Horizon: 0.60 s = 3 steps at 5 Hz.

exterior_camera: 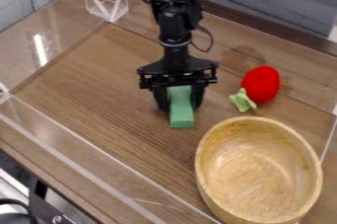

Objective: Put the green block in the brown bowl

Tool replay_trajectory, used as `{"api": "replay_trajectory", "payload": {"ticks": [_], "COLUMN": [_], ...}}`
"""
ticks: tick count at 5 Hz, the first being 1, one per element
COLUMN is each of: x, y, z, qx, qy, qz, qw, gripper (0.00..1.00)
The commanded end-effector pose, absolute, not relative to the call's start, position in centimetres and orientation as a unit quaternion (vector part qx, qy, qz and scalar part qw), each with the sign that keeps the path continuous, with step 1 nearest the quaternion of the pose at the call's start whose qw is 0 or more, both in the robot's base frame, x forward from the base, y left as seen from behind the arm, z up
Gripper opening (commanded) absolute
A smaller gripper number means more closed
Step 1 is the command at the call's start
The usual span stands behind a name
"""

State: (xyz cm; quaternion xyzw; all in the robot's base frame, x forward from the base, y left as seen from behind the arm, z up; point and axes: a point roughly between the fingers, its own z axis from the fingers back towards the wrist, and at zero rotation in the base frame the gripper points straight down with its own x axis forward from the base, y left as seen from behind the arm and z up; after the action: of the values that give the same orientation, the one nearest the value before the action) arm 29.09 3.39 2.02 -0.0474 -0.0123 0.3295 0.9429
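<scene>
The fingers (176,91) are closed partway onto the green block (182,110) on the table. It looks light, rigid — best held across its flat sides.

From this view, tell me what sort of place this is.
Probably a lab test bench: a wood-grain table fenced by clear walls, with a robot arm over a block and bowl.

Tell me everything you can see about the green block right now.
The green block is a small, matte, solid-looking rectangular piece in plain mid green. It stands on the wooden tabletop, left of the brown bowl and outside it. Its upper end sits between the fingers of the black gripper, which is closed around it from above.
</scene>
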Motion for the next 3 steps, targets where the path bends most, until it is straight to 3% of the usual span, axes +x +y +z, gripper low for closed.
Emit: {"api": "replay_trajectory", "payload": {"ticks": [1, 3], "x": [30.2, 31.1], "y": [4.0, 4.6], "z": [4.8, 6.5], "qx": [-0.056, -0.059], "qy": [-0.034, -0.049], "qz": [0.332, 0.330], "qw": [0.941, 0.941], "gripper": [0.00, 0.00]}}
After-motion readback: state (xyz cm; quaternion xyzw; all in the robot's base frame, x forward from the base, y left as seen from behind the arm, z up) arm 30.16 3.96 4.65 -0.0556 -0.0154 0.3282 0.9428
